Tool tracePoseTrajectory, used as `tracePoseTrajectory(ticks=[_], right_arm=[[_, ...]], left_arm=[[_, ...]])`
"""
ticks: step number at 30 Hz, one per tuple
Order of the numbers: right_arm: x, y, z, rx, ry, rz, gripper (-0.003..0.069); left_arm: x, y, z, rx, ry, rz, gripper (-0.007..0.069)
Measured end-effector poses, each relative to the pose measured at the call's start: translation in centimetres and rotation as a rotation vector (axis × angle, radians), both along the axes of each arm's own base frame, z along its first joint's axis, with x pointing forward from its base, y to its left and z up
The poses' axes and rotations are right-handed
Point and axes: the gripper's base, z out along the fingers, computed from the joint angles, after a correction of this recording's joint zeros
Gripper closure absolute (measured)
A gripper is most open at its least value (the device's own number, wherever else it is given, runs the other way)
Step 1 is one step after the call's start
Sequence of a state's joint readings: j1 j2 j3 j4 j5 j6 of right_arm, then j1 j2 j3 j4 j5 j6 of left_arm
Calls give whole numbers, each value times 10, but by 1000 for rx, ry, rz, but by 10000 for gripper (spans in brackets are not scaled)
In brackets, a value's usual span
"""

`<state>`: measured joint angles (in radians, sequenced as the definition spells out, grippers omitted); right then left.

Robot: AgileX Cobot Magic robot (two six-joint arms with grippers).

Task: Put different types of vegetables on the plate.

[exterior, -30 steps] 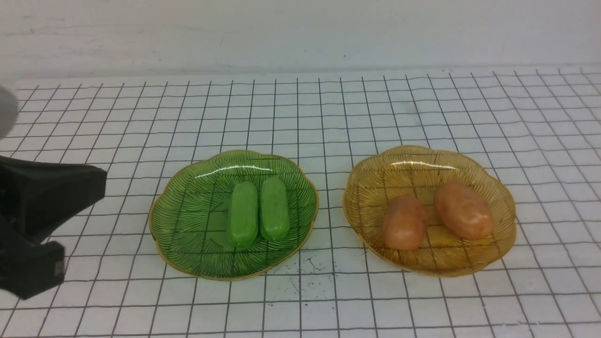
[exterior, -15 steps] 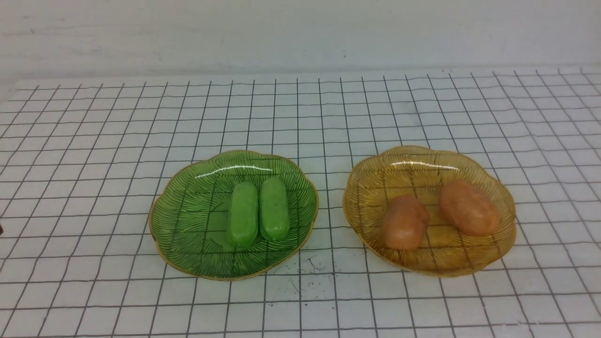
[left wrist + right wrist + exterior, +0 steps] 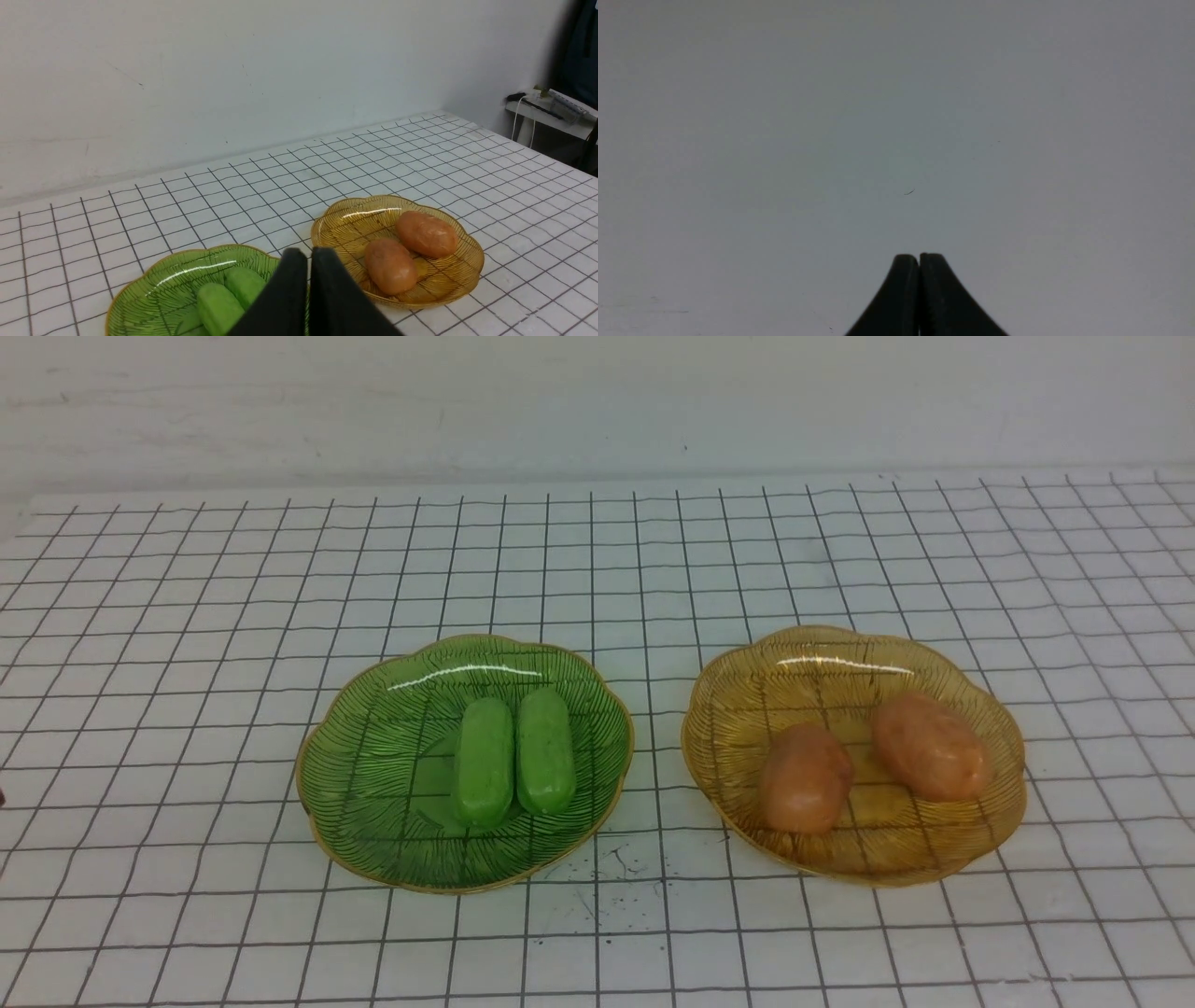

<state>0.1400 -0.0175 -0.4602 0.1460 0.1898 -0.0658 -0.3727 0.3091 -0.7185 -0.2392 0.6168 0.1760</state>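
Two light-green cucumbers point(image 3: 513, 758) lie side by side on a green glass plate point(image 3: 373, 784). Two orange-brown potatoes point(image 3: 805, 777) rest on an amber glass plate point(image 3: 747, 681) to its right. Neither arm shows in the front view. In the left wrist view my left gripper point(image 3: 308, 254) is shut with nothing in it, drawn back off the table's left side, with the cucumbers point(image 3: 219, 305) and potatoes point(image 3: 390, 265) beyond it. My right gripper point(image 3: 919, 257) is shut and empty, facing only a blank grey-white wall.
A white table with a black grid point(image 3: 597, 569) runs back to a white wall point(image 3: 597, 401). Small dark specks point(image 3: 607, 873) mark the cloth between the plates. A ledge with cables point(image 3: 551, 105) sits past the table's far right corner.
The left arm, seen at the front view's left edge a second ago, has pulled back out of that view. The right-hand potato has shifted slightly to the right on the amber plate.
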Motion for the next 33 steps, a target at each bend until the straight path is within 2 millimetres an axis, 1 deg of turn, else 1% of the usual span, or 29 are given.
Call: tracePoseTrajectory(ticks=[2, 5, 9, 14, 16, 19, 21, 33], right_arm=[[0, 0, 0, 0, 0, 0, 673], [0, 0, 0, 0, 1, 0, 673], [0, 0, 0, 0, 1, 0, 673], [0, 0, 0, 0, 2, 0, 673], [0, 0, 0, -1, 3, 0, 673], [0, 0, 0, -1, 3, 0, 673], [0, 0, 0, -1, 3, 0, 673], [0, 0, 0, 0, 3, 0, 673]], left_arm=[[0, 3, -8, 20, -16, 33, 632], [1, 9, -32, 9, -23, 121, 632], [4, 15, -78, 0, -23, 249, 632], [12, 20, -149, 77, 30, 390, 632], [15, 22, -170, 100, 79, 427, 632], [17, 24, -196, 120, 156, 449, 632], [17, 24, -204, 129, 182, 448, 632], [17, 21, -204, 137, 176, 404, 632]])
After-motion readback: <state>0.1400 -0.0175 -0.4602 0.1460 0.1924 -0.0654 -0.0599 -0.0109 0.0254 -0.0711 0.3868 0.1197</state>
